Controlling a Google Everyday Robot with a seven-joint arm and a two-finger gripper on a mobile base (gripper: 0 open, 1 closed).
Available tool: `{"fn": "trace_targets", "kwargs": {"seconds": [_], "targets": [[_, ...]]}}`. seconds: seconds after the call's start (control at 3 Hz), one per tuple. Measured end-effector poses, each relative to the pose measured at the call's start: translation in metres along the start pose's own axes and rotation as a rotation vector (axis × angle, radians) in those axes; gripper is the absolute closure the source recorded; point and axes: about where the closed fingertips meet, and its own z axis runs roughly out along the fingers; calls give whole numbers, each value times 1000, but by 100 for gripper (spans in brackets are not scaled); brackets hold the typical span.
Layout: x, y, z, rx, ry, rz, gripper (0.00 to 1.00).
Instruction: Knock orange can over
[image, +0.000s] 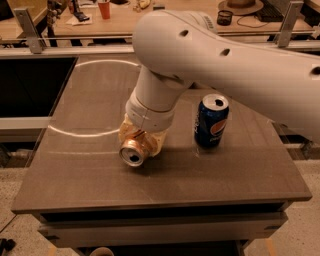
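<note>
The orange can (132, 152) is tipped over near the middle of the table (240, 175). Its long axis runs front to back and its silver top faces the near edge. The arm (220, 65) reaches in from the right and bends steeply down. The gripper (145, 137) sits directly over the can's rear; it is closed on the can. A blue Pepsi can (211, 121) stands upright nearby to the right.

The orange can (132, 154) is tipped over on the table (75, 180), near the middle of the top. Its body is golden tan-orange, and its silver top, with a dark opening, points toward the table's near edge. The gripper (145, 136) sits directly over the can's rear part, hiding the bottom end.
</note>
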Motion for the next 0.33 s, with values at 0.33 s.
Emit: {"fn": "trace_targets", "kwargs": {"seconds": [0.33], "targets": [[-1, 0, -2, 3, 3, 0, 83]]}}
